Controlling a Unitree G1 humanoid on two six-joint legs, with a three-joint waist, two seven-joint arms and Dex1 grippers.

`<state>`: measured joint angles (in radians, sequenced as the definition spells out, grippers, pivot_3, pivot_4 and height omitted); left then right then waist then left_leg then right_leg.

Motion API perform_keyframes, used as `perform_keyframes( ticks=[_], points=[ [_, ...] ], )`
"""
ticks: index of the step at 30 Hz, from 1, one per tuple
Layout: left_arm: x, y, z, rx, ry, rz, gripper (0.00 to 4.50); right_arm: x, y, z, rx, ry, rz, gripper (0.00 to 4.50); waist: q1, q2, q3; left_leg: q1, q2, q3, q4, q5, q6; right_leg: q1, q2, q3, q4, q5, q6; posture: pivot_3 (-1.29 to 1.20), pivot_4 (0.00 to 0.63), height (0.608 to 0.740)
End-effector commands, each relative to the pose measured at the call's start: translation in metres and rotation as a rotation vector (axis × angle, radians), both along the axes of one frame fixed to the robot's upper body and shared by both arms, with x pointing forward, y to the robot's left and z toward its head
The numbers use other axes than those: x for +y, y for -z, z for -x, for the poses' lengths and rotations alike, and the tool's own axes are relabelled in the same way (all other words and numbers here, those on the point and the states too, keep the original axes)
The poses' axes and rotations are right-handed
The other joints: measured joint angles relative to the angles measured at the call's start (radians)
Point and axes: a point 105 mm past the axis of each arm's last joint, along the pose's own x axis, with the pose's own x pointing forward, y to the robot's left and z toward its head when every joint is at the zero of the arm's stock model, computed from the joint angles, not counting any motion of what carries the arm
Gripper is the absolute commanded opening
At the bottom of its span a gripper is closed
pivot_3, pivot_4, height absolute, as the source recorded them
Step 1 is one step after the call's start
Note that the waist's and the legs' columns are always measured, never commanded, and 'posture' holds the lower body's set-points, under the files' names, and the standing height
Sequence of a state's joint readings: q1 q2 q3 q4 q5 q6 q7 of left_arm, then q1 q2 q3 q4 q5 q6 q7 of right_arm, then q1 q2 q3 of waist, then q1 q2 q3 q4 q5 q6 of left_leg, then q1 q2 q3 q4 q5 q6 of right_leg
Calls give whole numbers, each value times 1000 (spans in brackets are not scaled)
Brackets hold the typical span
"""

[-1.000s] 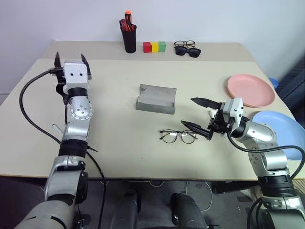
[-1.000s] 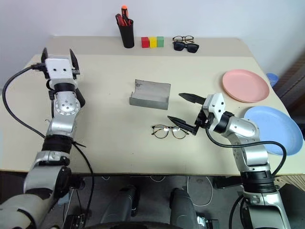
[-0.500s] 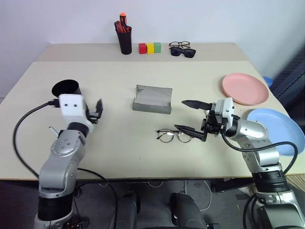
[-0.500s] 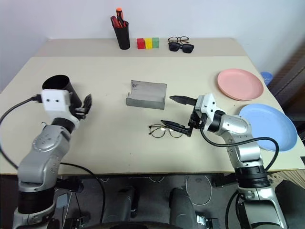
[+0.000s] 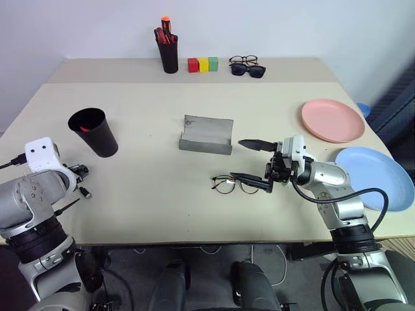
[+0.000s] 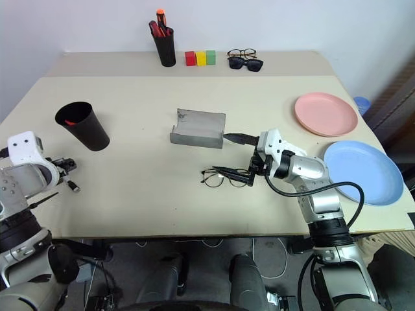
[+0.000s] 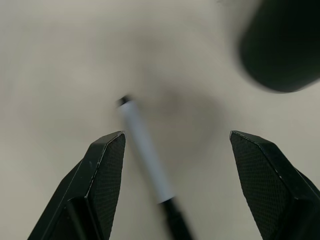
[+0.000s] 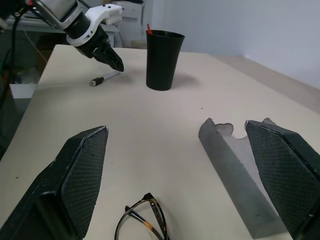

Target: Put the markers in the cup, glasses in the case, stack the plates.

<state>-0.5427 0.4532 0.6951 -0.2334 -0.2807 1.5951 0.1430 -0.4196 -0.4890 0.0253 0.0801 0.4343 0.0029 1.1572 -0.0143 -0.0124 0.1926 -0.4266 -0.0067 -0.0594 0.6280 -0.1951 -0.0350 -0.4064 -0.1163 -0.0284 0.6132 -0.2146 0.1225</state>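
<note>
The black cup (image 5: pixel 94 133) stands at the table's left with a red marker (image 5: pixel 83 129) inside. In front of it a white-barrelled marker (image 7: pixel 146 148) with black ends lies on the table. My left gripper (image 7: pixel 177 137) hovers open over that marker, one finger on each side. The thin-rimmed glasses (image 5: pixel 232 184) lie at the centre front. My right gripper (image 5: pixel 237 159) is open and points left, its nearer finger over the glasses' right side. The grey case (image 5: pixel 207 135) lies open just behind. The pink plate (image 5: pixel 332 120) and blue plate (image 5: pixel 375 177) sit apart at the right.
At the back edge stand a slim black pen holder (image 5: pixel 168 54) with red markers, three coloured blocks (image 5: pixel 202 64), another pair of glasses and dark sunglasses (image 5: pixel 247 65). The table edge runs close to my left arm.
My left arm swung down and out to the left, uncovering the cup, and its gripper now points down at the lying marker. The right gripper edged left over the glasses.
</note>
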Motion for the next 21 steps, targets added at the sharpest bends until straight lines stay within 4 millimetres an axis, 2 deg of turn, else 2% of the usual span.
perform_keyframes(
  ticks=[1, 11, 14, 19, 21],
  points=[
    [8, -6, 5, -14, -77, 3, 3359, -2, -12, 1, -55, 0, -13, 4500, 1, 0, 0, 0, 0, 0, 0, 0, 0, 0, 0, 0, 0, 0, 0, 0, 150, 740],
    [10, 24, 9, 9, -247, 76, 3359, -4, -15, 0, -59, 19, -12, 4500, 1, -1, 0, 0, 0, 0, 0, 0, -1, 0, 0, 0, 0, 0, 0, 0, 150, 740],
    [8, 34, 8, 24, -277, 88, 2533, -6, -15, 0, -59, 24, -11, 4500, 1, 0, 0, 0, 0, 0, 0, 0, -1, 0, 0, 0, 0, 0, 0, 0, 150, 740],
    [3, 40, 8, 37, -263, 113, 62, -8, -15, 2, -57, 31, -6, 4500, 3, 0, -1, 1, 0, 0, 0, 0, -1, 0, 0, 0, 0, -1, 1, 0, 150, 740],
    [1, 38, 7, 22, -238, 128, 15, -9, -15, 2, -55, 34, -5, 4500, 3, 0, -1, 1, 0, 0, 0, 0, -1, 1, -1, 0, 0, -2, 1, 0, 150, 740]
  ],
)
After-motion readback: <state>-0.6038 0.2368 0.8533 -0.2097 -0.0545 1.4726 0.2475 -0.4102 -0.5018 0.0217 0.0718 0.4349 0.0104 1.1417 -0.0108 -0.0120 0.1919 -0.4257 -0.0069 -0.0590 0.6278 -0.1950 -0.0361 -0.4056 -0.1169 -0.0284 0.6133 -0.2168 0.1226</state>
